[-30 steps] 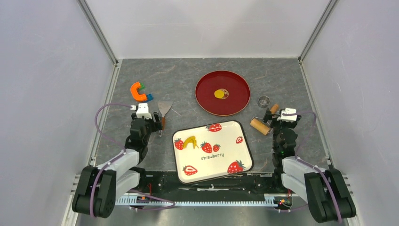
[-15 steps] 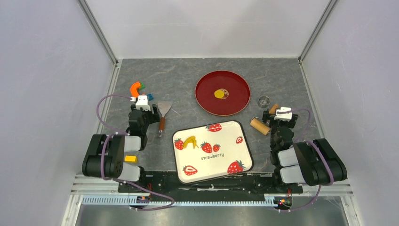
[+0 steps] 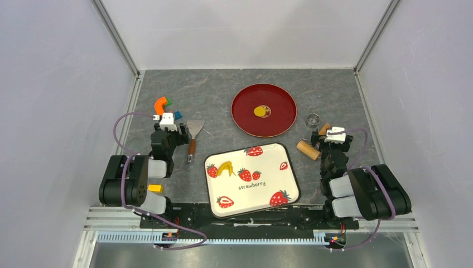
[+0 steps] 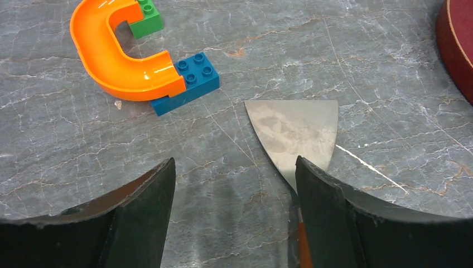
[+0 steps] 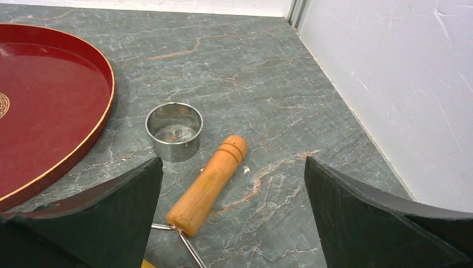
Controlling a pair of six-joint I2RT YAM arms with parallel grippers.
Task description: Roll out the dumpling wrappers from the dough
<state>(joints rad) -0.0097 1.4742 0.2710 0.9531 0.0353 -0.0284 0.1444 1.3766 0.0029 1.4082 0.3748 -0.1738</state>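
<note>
A small flat round yellow dumpling wrapper [image 3: 260, 111] lies in the middle of the red plate [image 3: 245, 124]. A curved yellow dough scrap [image 3: 225, 167] lies on the strawberry tray [image 3: 290, 184]. The wooden roller [image 3: 308, 149] lies at the right, with its handle [image 5: 208, 183] on the table between my right fingers. My right gripper [image 3: 332, 136] [image 5: 231, 209] is open and empty above it. My left gripper [image 3: 167, 126] [image 4: 234, 215] is open and empty, low over the table, just left of the scraper [image 4: 295, 134] [image 3: 193, 134].
A steel ring cutter [image 3: 313, 119] [image 5: 173, 130] stands right of the plate. An orange arch with blue and green bricks [image 3: 163, 105] [image 4: 120, 58] lies at the far left. White walls close in the table on three sides.
The left gripper has moved a little away from its base since a second ago. Over the last half second the left arm barely moved; the right arm is still.
</note>
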